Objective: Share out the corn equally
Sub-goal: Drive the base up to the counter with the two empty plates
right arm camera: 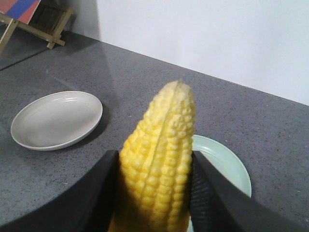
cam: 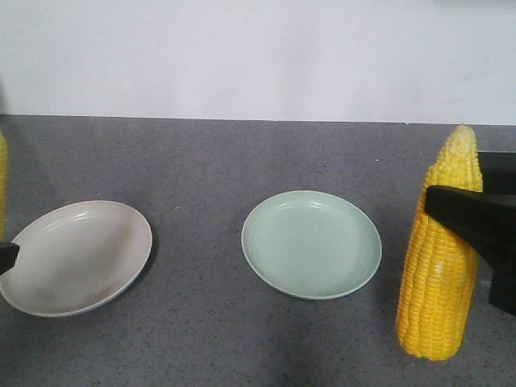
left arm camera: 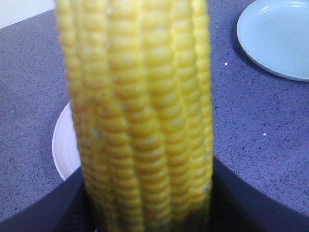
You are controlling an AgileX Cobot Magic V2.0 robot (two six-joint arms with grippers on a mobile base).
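Right gripper (right arm camera: 155,193): black jaws closed against both sides of a corn cob, matte flat plates, the cob filling the gap between them.
Right cob (cam: 439,258): held nearly upright with the pale, tapered tip on top; bright yellow kernels in tidy rows, finer and rougher near the tip. In the front view it stands at the right edge, beside the green plate; whether its base touches the counter cannot be told.
Left gripper (left arm camera: 145,215): dark jaw parts flank a second cob at the bottom of the left wrist view, clamped on it from both sides. Only a black sliver shows at the front view's left edge.
Left cob (left arm camera: 142,111): upright, plump glossy kernels in straight rows, filling most of the wrist view; in the front view just a yellow strip at the left border.
Beige plate (cam: 76,256): round, shallow, smooth, nothing in it; lies left, partly behind the left cob.
Green plate (cam: 311,243): round, pale mint, shallow rim, nothing in it; lies centre.
Counter (cam: 201,161): dark grey, finely speckled, stone-like.
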